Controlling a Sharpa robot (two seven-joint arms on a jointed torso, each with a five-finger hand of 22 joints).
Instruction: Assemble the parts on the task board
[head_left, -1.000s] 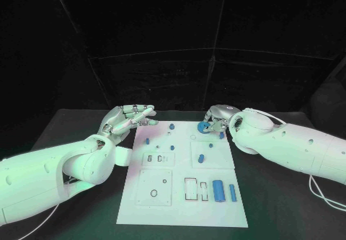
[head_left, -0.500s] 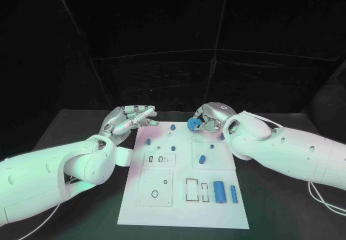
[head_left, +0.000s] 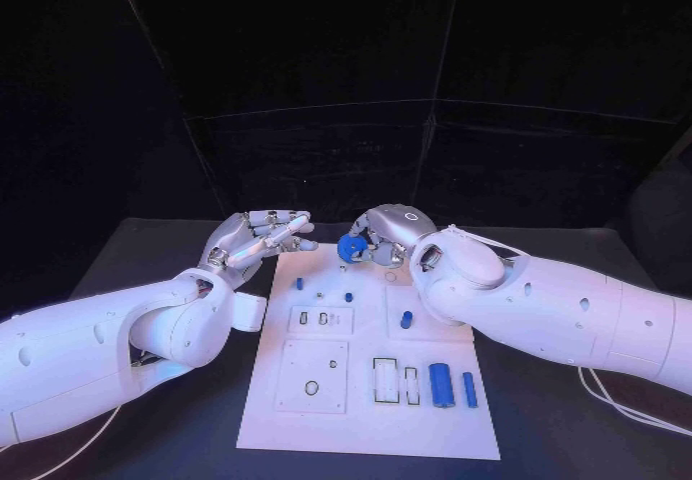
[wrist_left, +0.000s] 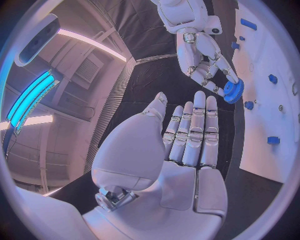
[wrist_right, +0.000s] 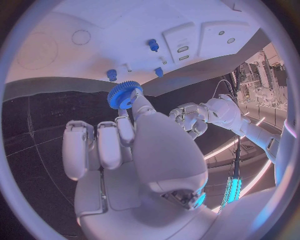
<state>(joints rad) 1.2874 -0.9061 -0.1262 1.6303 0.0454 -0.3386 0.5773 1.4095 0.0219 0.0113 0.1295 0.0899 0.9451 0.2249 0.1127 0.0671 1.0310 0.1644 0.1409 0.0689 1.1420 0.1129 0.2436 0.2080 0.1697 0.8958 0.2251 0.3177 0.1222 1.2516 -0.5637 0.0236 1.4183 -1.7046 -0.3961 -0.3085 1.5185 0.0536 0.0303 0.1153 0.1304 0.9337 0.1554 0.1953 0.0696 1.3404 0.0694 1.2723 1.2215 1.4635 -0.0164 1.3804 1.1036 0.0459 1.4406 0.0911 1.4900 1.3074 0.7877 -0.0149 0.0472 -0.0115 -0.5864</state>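
Blocking part of the task board (head_left: 361, 400) along its far right side, the right hand (head_left: 378, 238) pinches a blue gear (head_left: 351, 249) in its fingertips just above the board's far edge. Beside the far left corner, the left hand (head_left: 260, 238) hovers with fingers straight, pressed together, holding nothing.

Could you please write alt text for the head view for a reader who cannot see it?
The robot's right hand holds a blue gear over the far end of the white task board. The left hand is raised beside the board's far left corner, holding nothing. Small blue parts lie on the board.
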